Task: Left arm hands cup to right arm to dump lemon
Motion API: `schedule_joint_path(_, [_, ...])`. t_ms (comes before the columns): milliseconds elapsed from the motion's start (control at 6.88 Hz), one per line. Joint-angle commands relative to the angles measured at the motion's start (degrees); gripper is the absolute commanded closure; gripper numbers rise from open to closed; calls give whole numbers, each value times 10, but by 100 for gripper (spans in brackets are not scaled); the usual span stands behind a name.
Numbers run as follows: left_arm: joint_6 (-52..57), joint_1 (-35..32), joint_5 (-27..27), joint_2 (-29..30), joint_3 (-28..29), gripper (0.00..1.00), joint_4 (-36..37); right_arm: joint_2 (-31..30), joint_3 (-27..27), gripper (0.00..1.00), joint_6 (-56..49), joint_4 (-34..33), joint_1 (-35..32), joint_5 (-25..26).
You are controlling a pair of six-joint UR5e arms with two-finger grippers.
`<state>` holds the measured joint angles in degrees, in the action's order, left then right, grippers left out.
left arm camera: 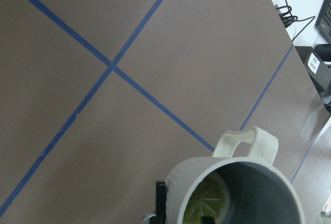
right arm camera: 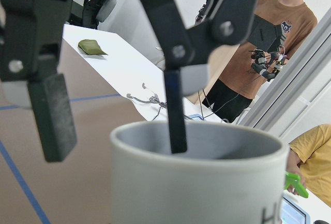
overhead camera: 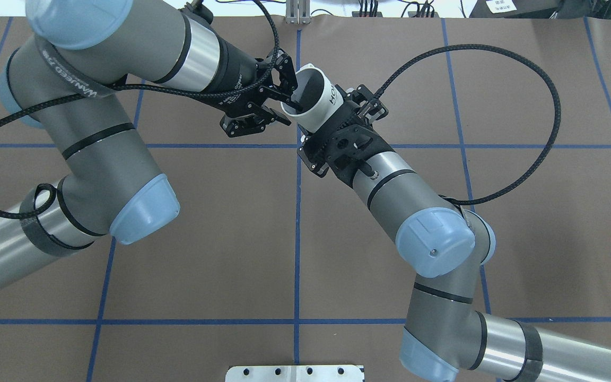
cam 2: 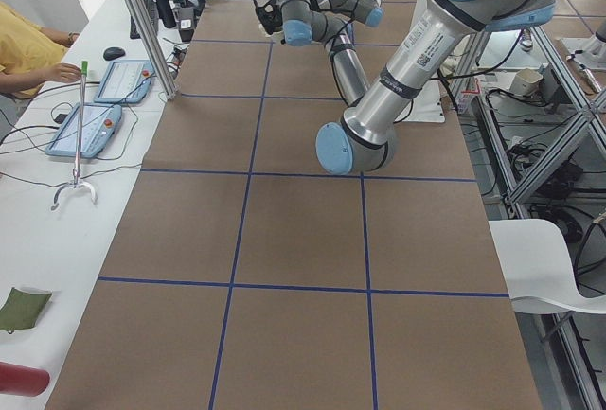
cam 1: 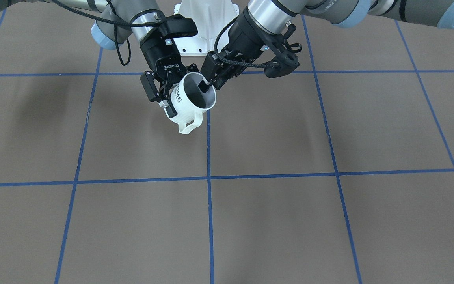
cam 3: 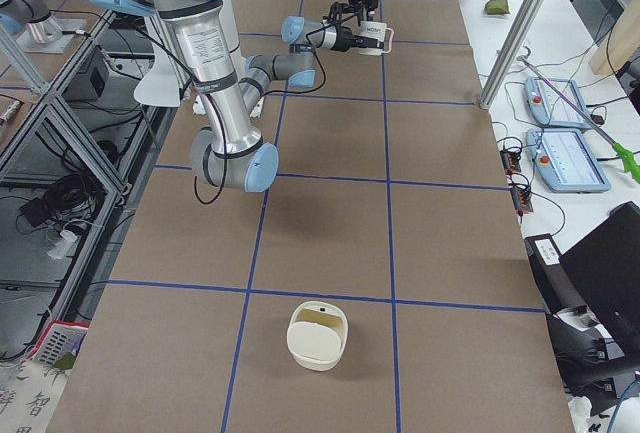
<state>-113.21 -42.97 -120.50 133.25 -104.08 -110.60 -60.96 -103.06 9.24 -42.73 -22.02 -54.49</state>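
The right gripper (cam 1: 164, 98) is closed around the ribbed body of the cup (cam 1: 195, 98) and carries it clear of the table (cam 1: 274, 221). White "ROBOTIQ" lettering (cam 1: 171, 66) shows on the gripper's black body. The front view shows "OME" in black on the cup's side beside the fingers. The overhead view shows "HO".

The left gripper (cam 1: 208, 81) is spread open across the cup's rim. One thin finger reaches down inside the grey interior and the padded finger stands outside, with a gap to the wall in the right wrist view. Small white print on its black wrist is too small to read.

The cup is tilted with its mouth toward the left gripper. It hangs above the centre blue tape line (cam 1: 209, 157), and its handle (cam 1: 190, 125) points away from both wrists. A lemon slice (left arm camera: 209, 206) lies in the bottom.

The left arm (overhead camera: 98, 143) comes in low from the side and folds at the elbow, and its forearm reaches across to the cup. The right arm (overhead camera: 417, 212) rises from the near edge, bends at its blue-capped joints and angles toward the cup from the other side.

A cream tub (cam 3: 318, 333) sits well apart at the table's right end.
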Motion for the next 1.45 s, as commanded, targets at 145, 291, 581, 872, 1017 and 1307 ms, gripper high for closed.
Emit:
schedule_joint_path(145, [70,-53,-46,-7,-2,0,25,-6,0,66,1,4,-3,0])
schedule_joint_path(291, [104,-95,-95,-8,-3,0,54,-7,0,67,2,5,-8,1])
schedule_joint_path(581, [246,-138,-123,-41,-31,0,133,-19,1,98,67,1,-15,24])
schedule_joint_path(872, [473,-165,-121,-100,-95,0,271,-24,0,100,148,0,-35,26])
schedule_joint_path(1017, [585,-181,-118,-126,-104,0,311,-28,0,100,159,-8,-56,12])
schedule_joint_path(1307, [852,-225,-109,-239,-105,0,311,-59,-19,100,195,-31,-140,-132])
